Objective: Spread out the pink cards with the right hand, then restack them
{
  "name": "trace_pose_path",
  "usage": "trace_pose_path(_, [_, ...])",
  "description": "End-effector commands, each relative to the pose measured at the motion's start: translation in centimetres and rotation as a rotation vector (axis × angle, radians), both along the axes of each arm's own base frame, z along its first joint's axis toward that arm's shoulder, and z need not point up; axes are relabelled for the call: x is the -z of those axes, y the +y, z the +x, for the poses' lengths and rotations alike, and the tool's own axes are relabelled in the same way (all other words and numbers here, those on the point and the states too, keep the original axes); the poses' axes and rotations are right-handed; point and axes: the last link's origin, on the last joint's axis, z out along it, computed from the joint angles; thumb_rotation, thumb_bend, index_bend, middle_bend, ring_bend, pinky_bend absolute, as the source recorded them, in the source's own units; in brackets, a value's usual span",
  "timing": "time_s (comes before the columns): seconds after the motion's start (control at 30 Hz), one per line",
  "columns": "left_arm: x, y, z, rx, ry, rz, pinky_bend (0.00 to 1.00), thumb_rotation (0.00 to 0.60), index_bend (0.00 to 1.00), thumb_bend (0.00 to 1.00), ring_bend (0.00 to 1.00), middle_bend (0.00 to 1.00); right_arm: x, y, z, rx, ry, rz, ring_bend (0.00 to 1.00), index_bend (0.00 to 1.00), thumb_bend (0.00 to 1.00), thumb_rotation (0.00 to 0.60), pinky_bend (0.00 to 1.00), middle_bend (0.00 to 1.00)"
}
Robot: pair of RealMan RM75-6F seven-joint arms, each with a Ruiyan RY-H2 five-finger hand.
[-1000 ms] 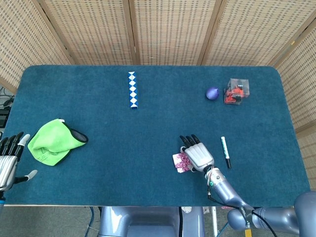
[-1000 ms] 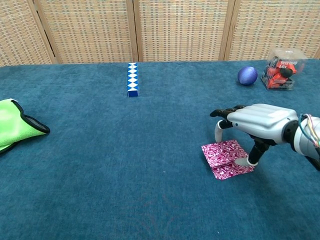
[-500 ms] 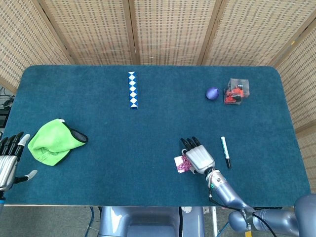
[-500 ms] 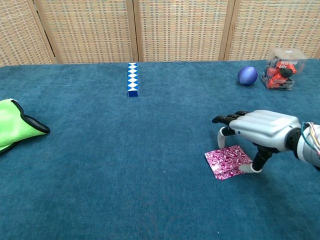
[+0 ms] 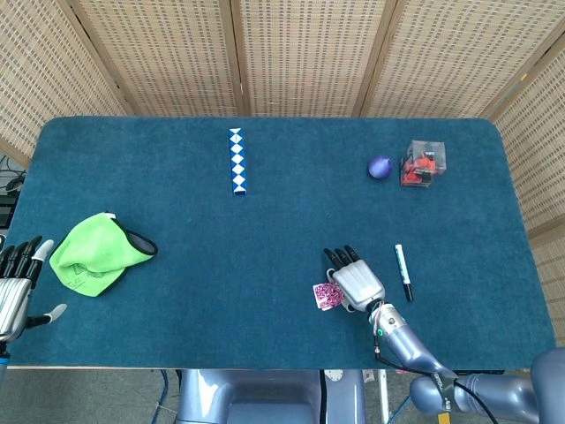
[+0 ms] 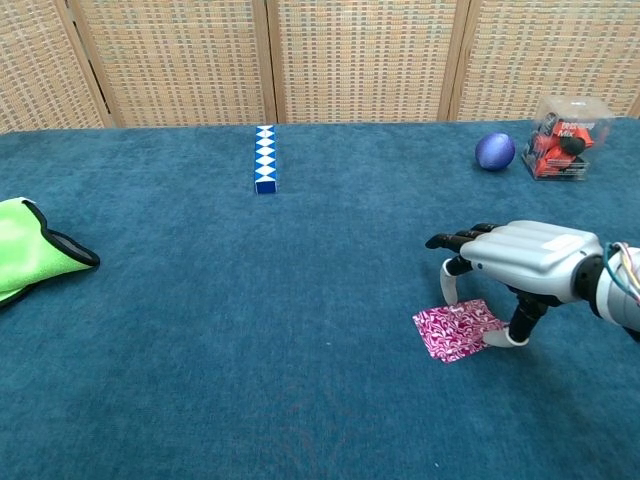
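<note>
The pink patterned cards lie as one small stack on the blue table, near the front right; in the head view the cards peek out at the left of my right hand. My right hand arches over them, palm down. Its thumb touches the stack's right edge and a fingertip comes down at its far edge, so the stack sits pinched between them. My left hand rests off the table's left front corner, fingers apart, holding nothing.
A black-and-white pen lies just right of my right hand. A green cloth sits at the left, a blue-white folding snake at the back centre. A purple ball and a clear box of red parts stand back right.
The two fanned-out pink cards have been drawn together into one compact stack. My right hand shifted slightly right and toward the front edge. The left hand has not moved.
</note>
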Motion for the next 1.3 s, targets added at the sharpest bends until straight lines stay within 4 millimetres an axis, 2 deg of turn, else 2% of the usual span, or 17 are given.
trace_pose_path(0.03, [0.0,0.0,0.0,0.0,-0.001,0.0,0.0,0.6,0.0,0.0,0.0,0.0,-0.1,-0.1,0.0,0.002,0.003,-0.004,0.0,0.34,0.31,0.6,0.0,0.0])
trace_pose_path(0.23, [0.0,0.0,0.0,0.001,-0.001,0.0,0.0,0.6,0.0,0.0,0.0,0.0,-0.2,0.0,0.1,0.003,0.018,-0.007,0.0,0.29,0.26,0.6,0.0,0.0])
trace_pose_path(0.63, [0.0,0.0,0.0,0.0,0.0,0.001,0.0,0.6,0.0,0.0,0.0,0.0,-0.9,0.0,0.1,0.01,0.017,-0.018,0.0,0.28,0.26,0.6,0.0,0.0])
trace_pose_path(0.7, [0.0,0.0,0.0,0.0,0.0,0.001,0.0,0.6,0.0,0.0,0.0,0.0,-1.4,0.1,0.2,0.006,0.011,-0.024,0.0,0.28,0.26,0.6,0.0,0.0])
trace_pose_path(0.9, [0.0,0.0,0.0,0.002,-0.005,0.002,0.0,0.6,0.0,0.0,0.0,0.0,-5.2,1.1,0.4,-0.016,-0.053,-0.089,0.0,0.26,0.31,0.6,0.0,0.0])
trace_pose_path(1.0, [-0.1,-0.1,0.0,0.005,-0.009,0.002,0.0,0.6,0.0,0.0,0.0,0.0,-8.1,2.3,-0.9,-0.036,-0.117,-0.172,0.0,0.21,0.29,0.6,0.0,0.0])
trace_pose_path(1.07, [-0.1,-0.1,0.0,0.008,-0.009,0.002,0.0,0.6,0.0,0.0,0.0,0.0,-10.0,3.3,-2.7,-0.054,-0.148,-0.249,0.0,0.13,0.2,0.6,0.0,0.0])
trace_pose_path(1.13, [-0.1,-0.1,0.0,0.011,-0.011,0.002,0.0,0.6,0.0,0.0,0.0,0.0,-11.7,4.3,-4.7,-0.056,-0.159,-0.321,0.0,0.03,0.04,0.6,0.0,0.0])
trace_pose_path(1.17, [-0.1,-0.2,0.0,0.012,-0.012,0.001,0.0,0.6,0.0,0.0,0.0,0.0,-12.4,4.8,-5.7,-0.046,-0.162,-0.347,0.0,0.01,0.01,0.6,0.0,0.0])
trace_pose_path(1.3, [-0.1,-0.2,0.1,0.022,-0.014,0.0,0.0,0.6,0.0,0.0,0.0,0.0,-14.7,6.8,-9.4,0.02,-0.212,-0.428,0.0,0.0,0.0,0.6,0.0,0.0])
